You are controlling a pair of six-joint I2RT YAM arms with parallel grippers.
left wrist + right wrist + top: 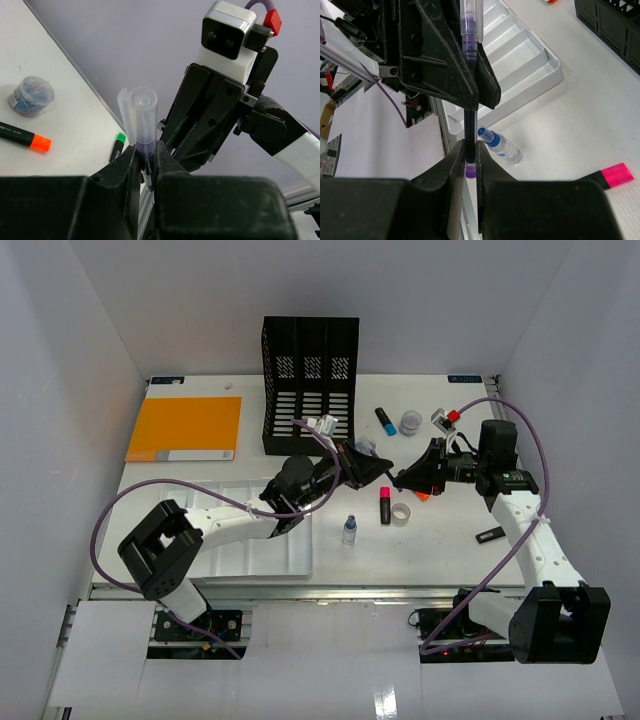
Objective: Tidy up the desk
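A purple pen with a black barrel and a clear cap is held in the air between both grippers, above the middle of the white desk [440,550]. My left gripper [145,155] is shut on the pen's capped end [142,117]. My right gripper [470,152] is shut on the barrel [470,125] near its purple tail. In the top view the left gripper [383,468] and right gripper [404,478] meet tip to tip, and the pen is partly visible between them.
A black file rack [310,380] stands at the back, with an orange notebook [185,428] to its left. A white compartment tray [255,545] lies at the front left. A small blue-capped bottle [349,530], a pink highlighter [385,506], a tape roll [401,514], a clip jar [410,422], a blue marker [384,421] and a black stick [489,534] lie around.
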